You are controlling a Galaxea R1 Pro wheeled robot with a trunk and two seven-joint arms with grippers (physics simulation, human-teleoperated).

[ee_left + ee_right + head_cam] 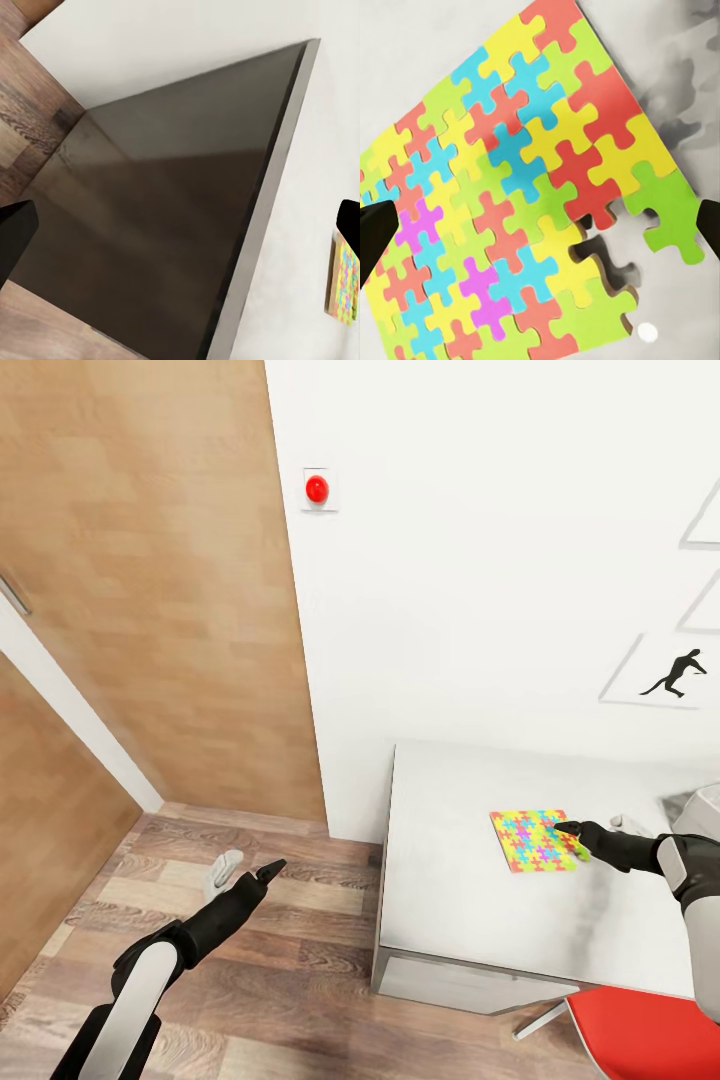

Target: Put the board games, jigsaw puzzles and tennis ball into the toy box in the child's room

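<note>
beside the right tool (572, 838), a jigsaw puzzle (533, 840) lies on the table (450, 900).

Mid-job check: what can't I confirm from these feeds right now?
- Toy box: head view, cut off by the right edge; contents unseen.
- Right claw on the jigsaw puzzle: contact unclear; right wrist view shows only dark fingertips at the picture's sides.

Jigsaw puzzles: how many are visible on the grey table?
1: a multicoloured flat square jigsaw puzzle lies on the light grey table, at the right gripper. A second may be hidden off-frame.
</note>
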